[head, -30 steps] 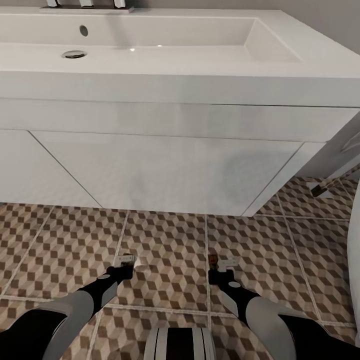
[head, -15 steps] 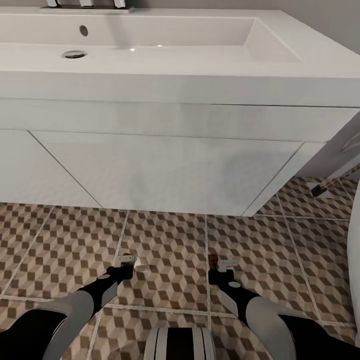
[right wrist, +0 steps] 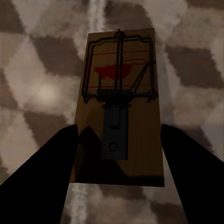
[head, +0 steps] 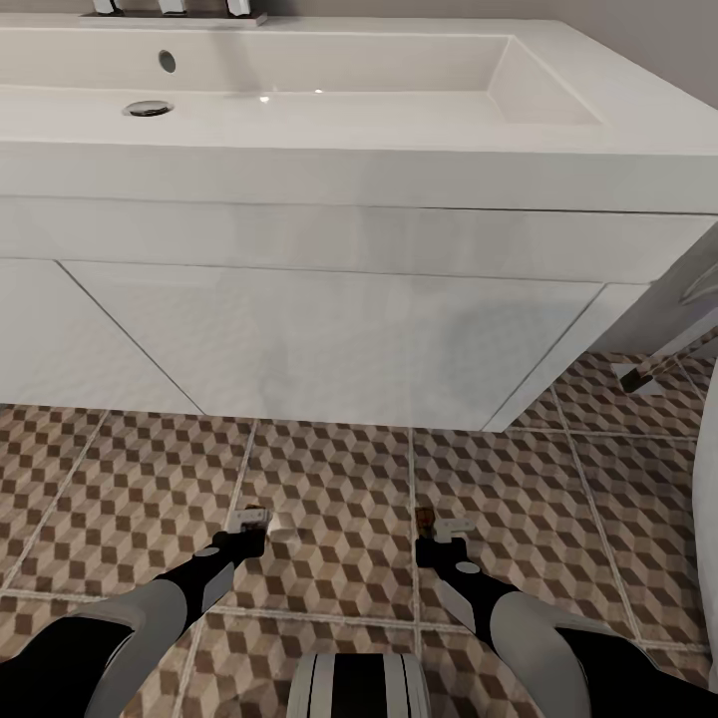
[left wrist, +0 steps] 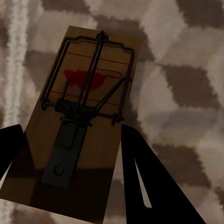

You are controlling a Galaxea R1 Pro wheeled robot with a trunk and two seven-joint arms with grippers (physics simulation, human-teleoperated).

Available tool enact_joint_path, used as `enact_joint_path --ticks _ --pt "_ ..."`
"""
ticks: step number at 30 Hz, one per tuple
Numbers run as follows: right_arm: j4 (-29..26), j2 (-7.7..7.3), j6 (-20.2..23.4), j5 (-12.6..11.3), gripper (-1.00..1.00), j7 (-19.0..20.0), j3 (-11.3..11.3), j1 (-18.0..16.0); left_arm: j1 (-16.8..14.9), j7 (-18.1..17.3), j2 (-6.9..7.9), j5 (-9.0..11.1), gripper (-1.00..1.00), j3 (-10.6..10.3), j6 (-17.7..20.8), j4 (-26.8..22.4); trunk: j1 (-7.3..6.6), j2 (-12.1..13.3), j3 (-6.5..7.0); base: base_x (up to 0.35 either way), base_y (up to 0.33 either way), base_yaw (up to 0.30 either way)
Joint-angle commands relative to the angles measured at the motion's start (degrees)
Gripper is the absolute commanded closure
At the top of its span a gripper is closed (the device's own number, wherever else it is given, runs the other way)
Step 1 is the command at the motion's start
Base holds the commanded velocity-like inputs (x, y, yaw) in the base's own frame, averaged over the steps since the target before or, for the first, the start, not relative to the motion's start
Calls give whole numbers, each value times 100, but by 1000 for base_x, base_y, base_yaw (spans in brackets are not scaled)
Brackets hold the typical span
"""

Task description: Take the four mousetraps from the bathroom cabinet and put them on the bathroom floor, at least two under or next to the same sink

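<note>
1. Grippers low in the head view: the left gripper (head: 249,521) and right gripper (head: 439,527) hover over the cube-patterned brown and beige tiled floor (head: 339,499).
2. Each gripper holds a small brown wooden mousetrap with dark wire between its fingers: left mousetrap (left wrist: 81,112), right mousetrap (right wrist: 120,102).
3. Wide white rectangular sink (head: 558,150) spans the upper frame.

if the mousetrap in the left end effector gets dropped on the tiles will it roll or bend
Probably neither. The mousetrap is a flat wooden board, so it should land flat and stay stiff rather than roll. It looks thin and likely light, so it may skid on the bathroom floor. Its wire parts look more delicate.
</note>
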Motion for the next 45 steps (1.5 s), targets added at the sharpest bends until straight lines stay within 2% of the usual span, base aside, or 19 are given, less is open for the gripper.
enact_joint_path --ticks 1,17,24,45 --pt "17 1 -28 61 100 -30 -46 -6 -2 5 1 33 100 -49 -19 6 -1 -1 -3 0 0 0" --pt "17 1 -28 61 100 -30 -46 -8 -2 5 3 32 100 -49 -19 6 -1 -1 -3 0 0 0" --pt "17 1 -28 61 100 -30 -46 -8 -1 5 3 32 100 -49 -19 6 17 -11 -158 0 0 0" --pt "17 1 -28 61 100 -30 -46 -10 -1 5 3 32 100 -49 -19 6 17 -11 -158 0 0 0"
